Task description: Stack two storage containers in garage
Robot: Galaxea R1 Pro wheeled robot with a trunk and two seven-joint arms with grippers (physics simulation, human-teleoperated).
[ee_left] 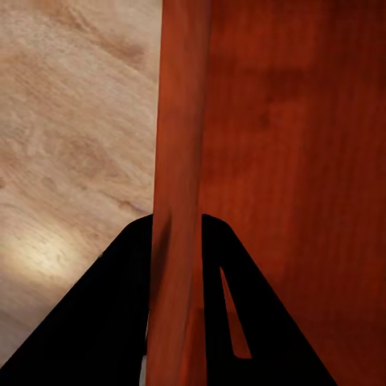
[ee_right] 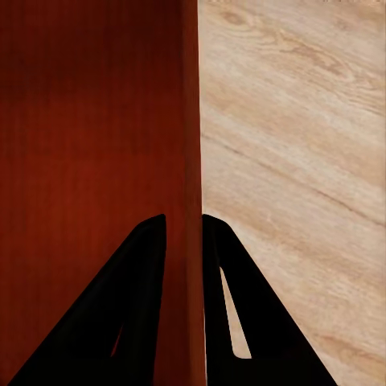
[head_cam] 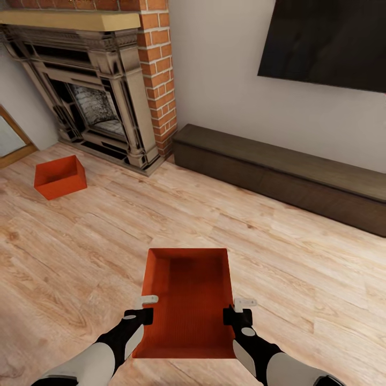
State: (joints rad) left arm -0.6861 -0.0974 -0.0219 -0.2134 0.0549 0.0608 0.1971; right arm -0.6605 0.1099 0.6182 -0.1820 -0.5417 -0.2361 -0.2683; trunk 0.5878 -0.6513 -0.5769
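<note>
In the living room, an orange-red storage container point(head_cam: 188, 300) hangs in front of me above the light wood plank floor, held by both arms. My left gripper point(head_cam: 145, 313) is shut on its left wall point(ee_left: 178, 161), one finger on each side of the rim. On the opposite wall point(ee_right: 190, 121) my right gripper point(head_cam: 231, 313) is shut the same way. The second storage container point(head_cam: 60, 176) sits on the planks at the far left, near the fireplace. The garage is out of view.
An ornate dark fireplace point(head_cam: 96, 91) with a red brick chimney point(head_cam: 158, 69) stands at the back left. A long low dark-brown bench point(head_cam: 284, 174) runs along the right wall under a black TV point(head_cam: 327, 40). A framed panel point(head_cam: 12, 140) leans at the far left edge.
</note>
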